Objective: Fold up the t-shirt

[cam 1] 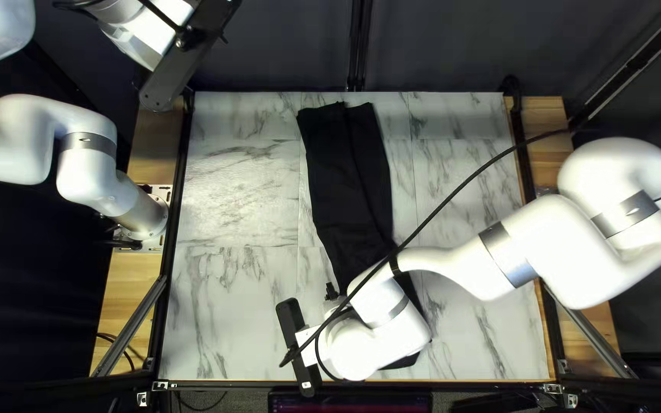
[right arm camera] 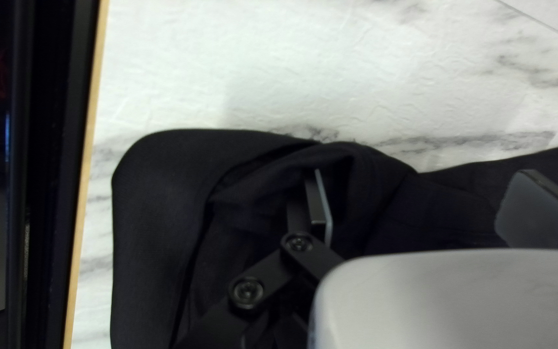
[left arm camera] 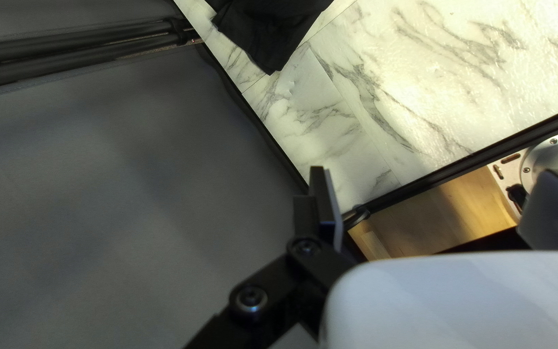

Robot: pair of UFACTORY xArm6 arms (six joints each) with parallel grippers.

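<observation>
While left claw (cam 1: 147, 37) and right claw (cam 1: 382, 350) gape | black T-shirt (cam 1: 342, 183) lies narrow, creased

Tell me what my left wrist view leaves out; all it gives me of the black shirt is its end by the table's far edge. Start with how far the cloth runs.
Observer: In the top left view the shirt makes a long, narrow strip, from near the far edge of the table almost to its near edge.
Operator: Name whatever blocks the view of it.
Observer: The right arm reaches across above its near part and hides some of the cloth.
Operator: Say whether that side has a grip.
Observer: No grip: in the right wrist view the right gripper is at the black folds, its jaws wide apart.
</observation>
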